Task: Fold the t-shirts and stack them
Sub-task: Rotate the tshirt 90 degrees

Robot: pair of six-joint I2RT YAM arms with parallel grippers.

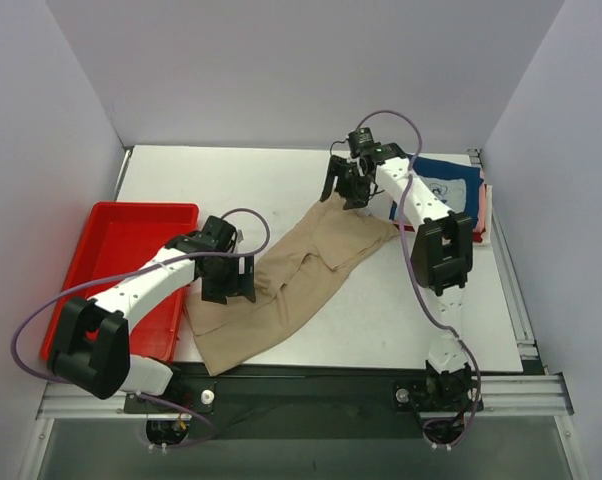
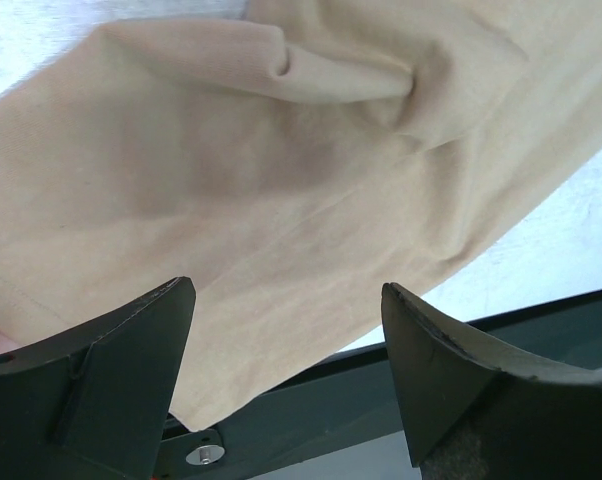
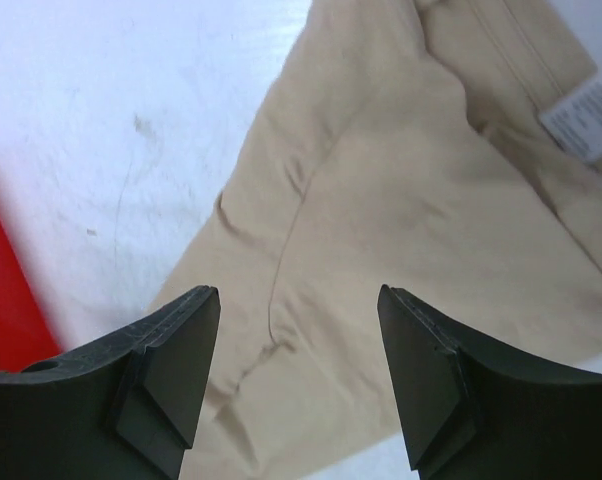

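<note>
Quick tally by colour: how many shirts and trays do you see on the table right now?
Tan t-shirt: 1
Navy t-shirt: 1
Pinkish cloth edge under it: 1, possibly more
Red tray: 1
Total: 4

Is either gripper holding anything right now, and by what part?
Nothing is held. The left gripper and right gripper both stand open over the tan t-shirt, with no cloth between their fingers.
</note>
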